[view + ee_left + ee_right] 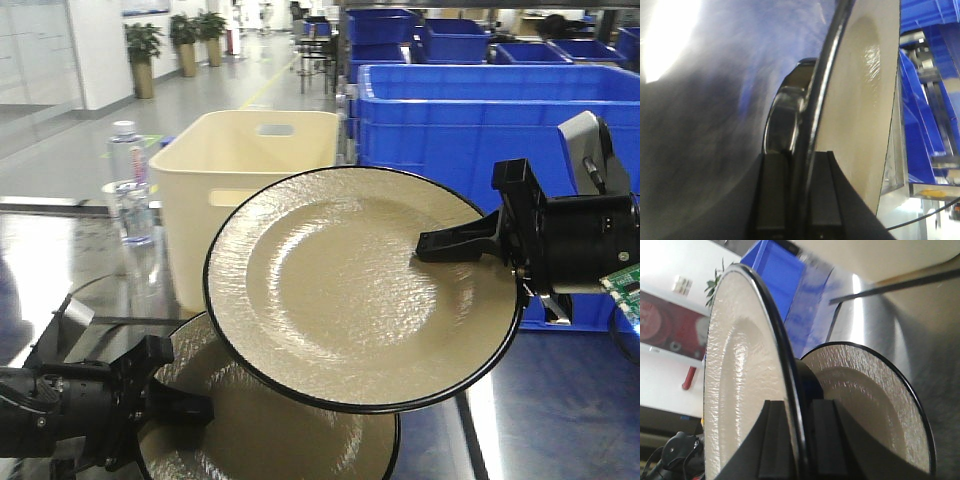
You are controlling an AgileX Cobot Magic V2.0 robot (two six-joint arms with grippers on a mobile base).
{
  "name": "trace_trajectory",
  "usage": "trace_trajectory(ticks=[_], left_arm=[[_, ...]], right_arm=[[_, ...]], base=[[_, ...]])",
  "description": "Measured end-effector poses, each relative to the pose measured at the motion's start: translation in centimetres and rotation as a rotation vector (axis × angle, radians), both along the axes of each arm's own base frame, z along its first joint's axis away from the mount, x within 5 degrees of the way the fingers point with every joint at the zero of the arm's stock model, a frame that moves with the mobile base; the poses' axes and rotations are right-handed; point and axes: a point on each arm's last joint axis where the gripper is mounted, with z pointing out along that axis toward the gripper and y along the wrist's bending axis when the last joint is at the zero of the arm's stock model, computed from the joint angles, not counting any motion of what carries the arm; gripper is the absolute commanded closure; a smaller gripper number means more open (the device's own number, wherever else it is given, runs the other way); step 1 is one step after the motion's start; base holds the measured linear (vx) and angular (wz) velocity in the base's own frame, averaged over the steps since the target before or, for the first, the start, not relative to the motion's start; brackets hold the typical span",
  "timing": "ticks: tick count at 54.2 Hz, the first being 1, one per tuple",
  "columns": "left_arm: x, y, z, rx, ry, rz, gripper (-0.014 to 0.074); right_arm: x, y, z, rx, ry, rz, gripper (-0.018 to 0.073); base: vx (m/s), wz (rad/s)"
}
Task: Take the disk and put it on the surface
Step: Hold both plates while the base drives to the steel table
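Note:
Two cream disks with black rims show. The upper disk [340, 290] hangs tilted in the air, and my right gripper [432, 247] is shut on its right rim. In the right wrist view that disk [740, 380] stands edge-on between the jaws of the right gripper [799, 412]. The lower disk [260, 430] sits partly under it, low over the dark glossy surface [560, 420]. My left gripper [195, 410] is shut on its left rim. The left wrist view shows the rim of this disk [855, 115] pinched by the left gripper [799, 165]. Whether it touches the surface is unclear.
A cream plastic bin [240, 170] stands behind the disks. Blue crates [460, 110] fill the back right, close behind the right arm. A clear water bottle [130, 190] stands at the left of the bin.

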Motion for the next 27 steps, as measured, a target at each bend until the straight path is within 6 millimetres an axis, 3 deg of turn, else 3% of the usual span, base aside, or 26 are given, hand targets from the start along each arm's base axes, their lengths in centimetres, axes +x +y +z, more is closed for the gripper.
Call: trace_trajectory(ticks=[27], left_arm=[[0.01, 0.00, 0.00, -0.001, 0.000, 0.001, 0.0595]], right_arm=[[0.03, -0.07, 0.00, 0.000, -0.001, -0.004, 0.0567]], base=[[0.10, -0.19]])
